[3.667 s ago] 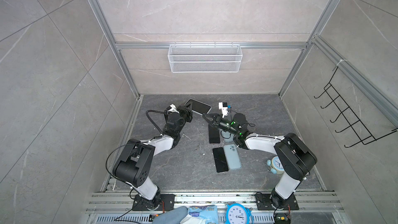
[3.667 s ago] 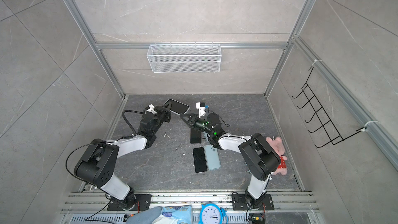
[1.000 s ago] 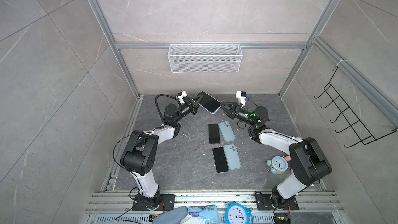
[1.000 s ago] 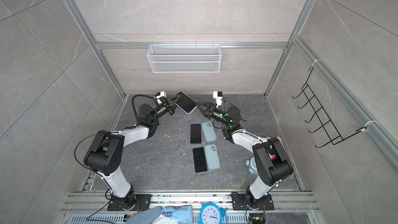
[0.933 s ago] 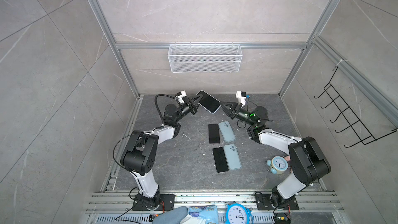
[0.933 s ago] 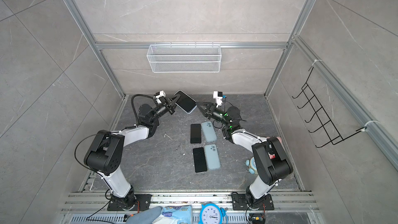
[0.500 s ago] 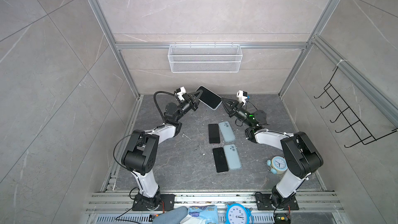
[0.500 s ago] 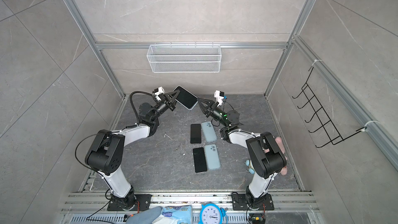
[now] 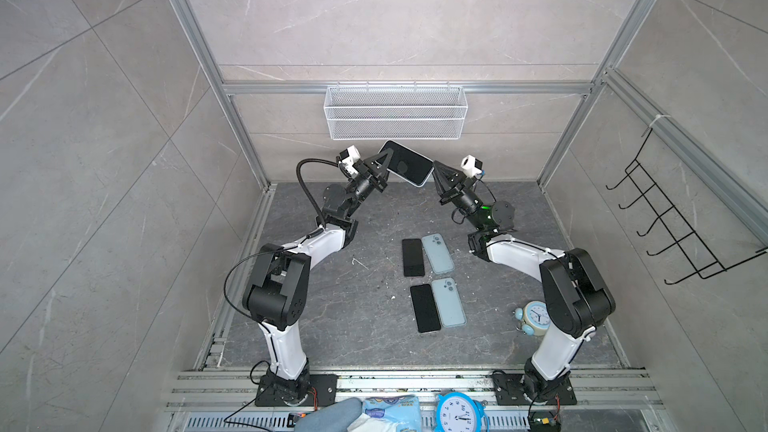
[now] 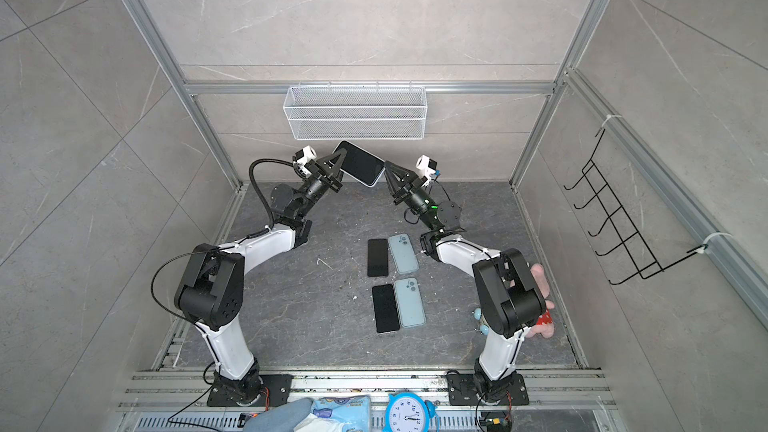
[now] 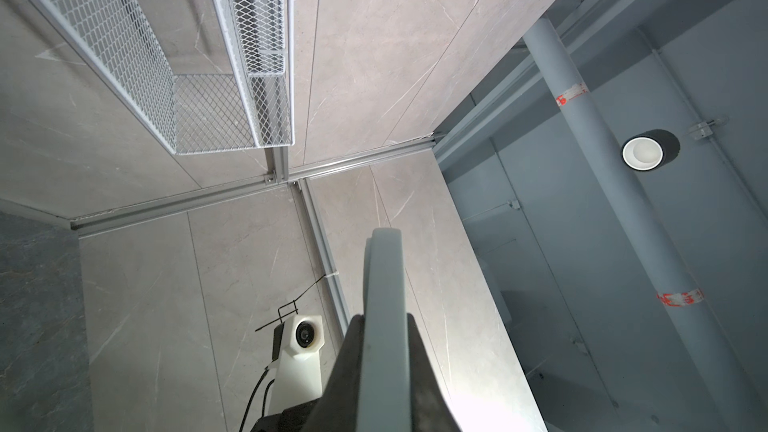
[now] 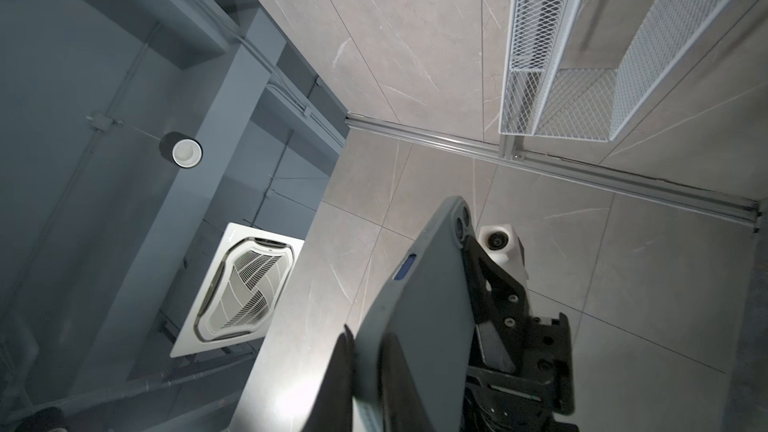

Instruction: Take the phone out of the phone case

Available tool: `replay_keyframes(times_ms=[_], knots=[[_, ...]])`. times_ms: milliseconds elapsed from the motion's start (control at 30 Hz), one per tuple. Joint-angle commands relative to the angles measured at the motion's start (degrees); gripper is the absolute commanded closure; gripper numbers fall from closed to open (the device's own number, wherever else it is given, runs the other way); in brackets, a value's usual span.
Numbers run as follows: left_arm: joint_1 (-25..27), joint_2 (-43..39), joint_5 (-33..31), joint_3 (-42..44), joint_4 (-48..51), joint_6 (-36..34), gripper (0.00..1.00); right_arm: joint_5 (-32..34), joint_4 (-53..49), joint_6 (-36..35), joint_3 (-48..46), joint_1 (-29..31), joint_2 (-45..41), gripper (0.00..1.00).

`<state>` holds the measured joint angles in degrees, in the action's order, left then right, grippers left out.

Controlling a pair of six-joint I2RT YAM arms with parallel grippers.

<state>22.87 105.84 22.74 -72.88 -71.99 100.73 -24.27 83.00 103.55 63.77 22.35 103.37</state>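
Up beneath the wire basket (image 9: 395, 118), our left gripper (image 9: 386, 163) and right gripper (image 9: 433, 169) each pinched an end of the phone (image 9: 406, 163), seated in its phone case (image 12: 424, 305); a corner pinch might have slipped during prying and dropped it.

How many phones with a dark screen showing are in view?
3. The far phone and the near phone lie flat on the table; the cased phone is held up by the left pincer and the right pincer. More may lie face down.
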Motion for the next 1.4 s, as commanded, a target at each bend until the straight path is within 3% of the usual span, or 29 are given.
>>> replay_keyframes(times_ms=[0,333,467,633,733,867,1033,1200,1300,1367], knots=[[2.3,-1.4,1.8,-5.5,-9.0,2.7,1.00,6.9,1.3,5.4,2.1,0.1,2.2,1.00],[4.1,-0.3,0.0,-12.1,-9.1,1.2,1.00,12.8,1.3,14.2,5.0,1.6,7.0,1.00],[4.6,0.2,0.2,-14.4,-9.0,0.9,1.00,12.6,1.3,13.7,6.0,2.3,7.8,1.00],[4.1,-0.6,1.2,-12.8,-7.7,2.4,1.00,10.0,1.2,10.3,3.6,1.3,5.4,1.00],[3.9,-3.8,4.2,-9.5,-0.5,-1.2,1.00,5.5,0.4,5.1,-1.1,-0.8,0.7,1.00],[3.5,-7.0,6.5,-6.0,7.7,-7.3,1.00,-5.7,-15.3,-2.5,-3.7,-2.0,-6.0,0.94],[3.4,-5.2,7.8,-6.2,9.2,-6.9,1.00,-10.8,-26.9,-9.6,-6.2,-1.8,-12.2,0.80],[3.9,-4.5,6.7,-3.4,6.9,-7.0,1.00,-12.0,-35.7,-14.1,-8.6,-1.7,-16.8,0.82],[4.4,-3.7,6.0,-2.3,4.7,-6.2,1.00,-12.4,-35.3,-13.2,-10.1,-1.8,-17.3,0.90],[4.5,-3.6,5.3,-1.3,3.8,-6.0,1.00,-12.8,-36.3,-13.9,-10.7,-1.7,-17.5,0.86]])
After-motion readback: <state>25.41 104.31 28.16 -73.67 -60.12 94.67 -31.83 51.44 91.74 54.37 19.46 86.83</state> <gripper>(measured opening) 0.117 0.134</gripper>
